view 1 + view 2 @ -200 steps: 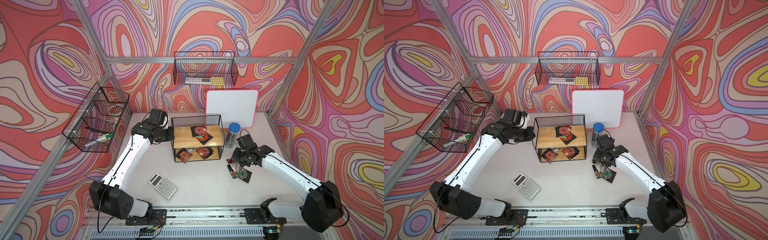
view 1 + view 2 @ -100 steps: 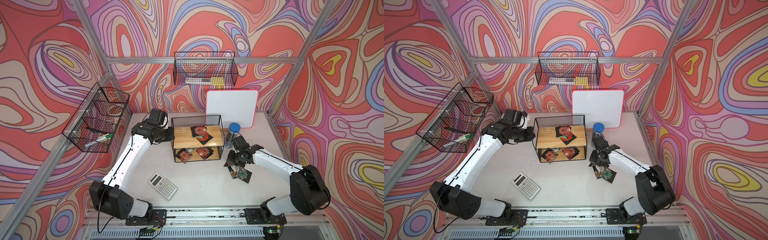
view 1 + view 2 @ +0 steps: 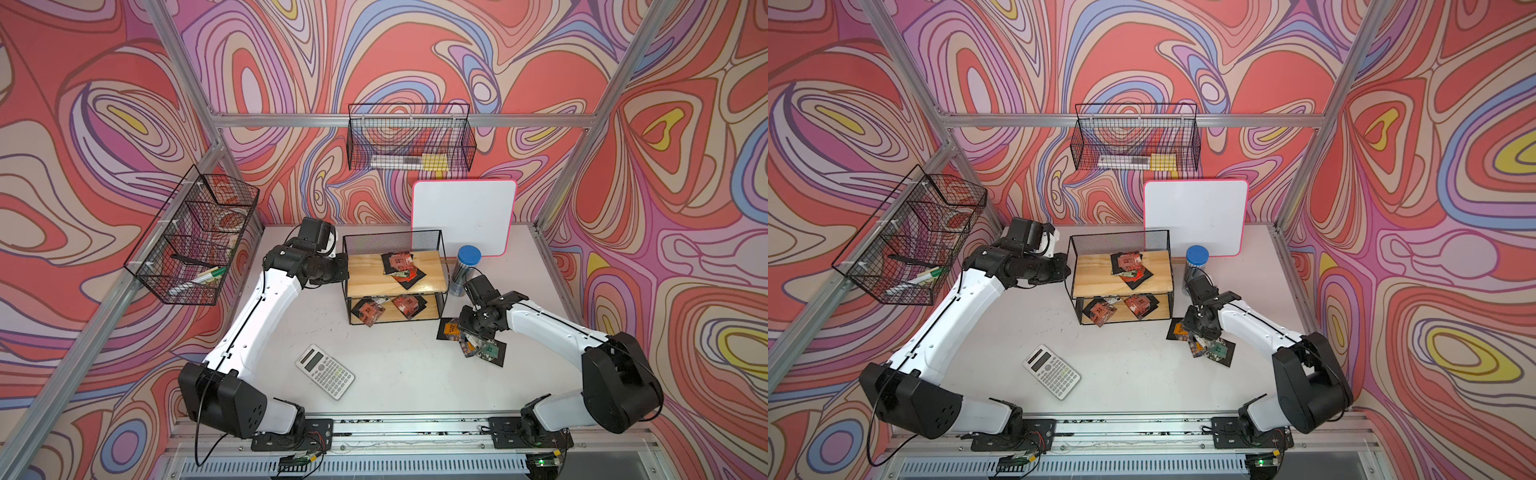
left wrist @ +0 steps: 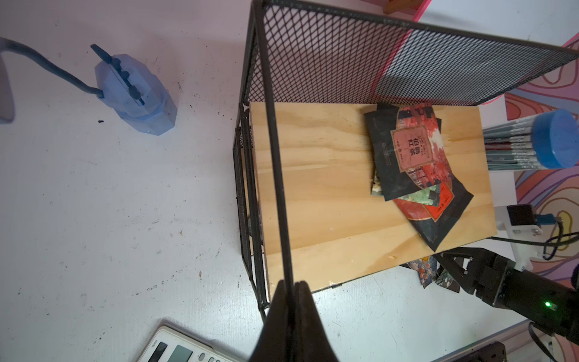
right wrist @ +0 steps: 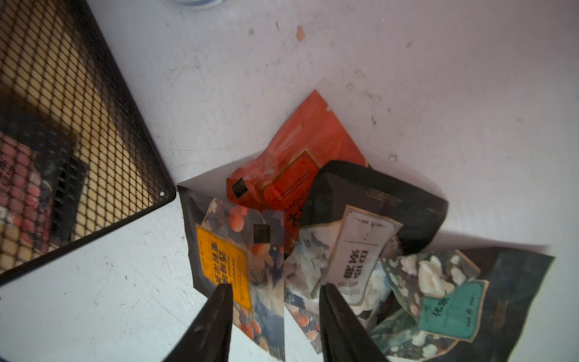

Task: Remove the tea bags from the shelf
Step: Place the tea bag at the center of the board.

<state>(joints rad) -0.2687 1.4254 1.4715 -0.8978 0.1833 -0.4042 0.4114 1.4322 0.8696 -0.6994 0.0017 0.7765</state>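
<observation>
Right wrist view: right gripper (image 5: 275, 288), parted and empty, hovers over tea bags (image 5: 354, 250) on the surface (image 5: 438, 78). More bags lie leftward on the shelf (image 3: 370, 274), whose frame the left gripper (image 4: 291, 288) clenches.

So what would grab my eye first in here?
Probably the swirl-patterned walls in red, pink and purple all around the table. Then the two-tier wooden shelf at the middle, tea bags on both boards, the left end effector pinched on its wire frame. Beside it lies a heap of tea bags on the table, under the open right end effector.
</observation>
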